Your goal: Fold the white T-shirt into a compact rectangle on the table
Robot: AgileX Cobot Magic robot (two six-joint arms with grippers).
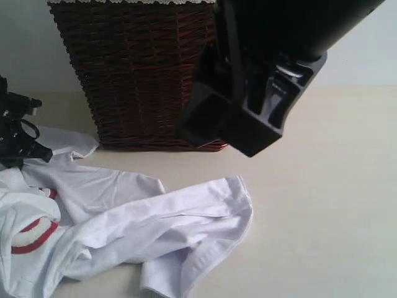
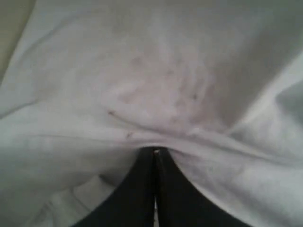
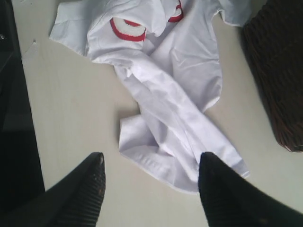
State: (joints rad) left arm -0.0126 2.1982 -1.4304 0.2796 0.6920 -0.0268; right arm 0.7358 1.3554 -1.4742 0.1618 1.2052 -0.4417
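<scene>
The table [image 1: 322,205] is broad and pale, with plenty of bare room on the right, so space is not the worry. The wicker basket [image 1: 142,74] stands at the back, just behind the cloth. A wide sweep of the right arm [image 1: 260,81], which hangs close in front of it, could knock it, and a dragged sleeve could catch on its weave. The white T-shirt [image 1: 155,230] lies crumpled on the left and middle of the table, twisted into a long roll toward its hem. This is the main hazard: any fold made from this shape would probably lock in the twist and give a lump, not a rectangle. The right gripper [image 3: 151,161] hovers over the hem end with its jaws well apart and nothing between them. The layers there overlap, so a bite taken here could catch two thicknesses, or only the rolled edge. The left gripper [image 2: 155,156] has its jaws pressed together with cloth puckering into the tips, so it appears to be pinched on a thin fold of the shirt. That shallow hold could slip if the other end is pulled hard. The red lettering [image 1: 34,239] is bunched under a fold, so it cannot help to judge the shirt's centre line.
</scene>
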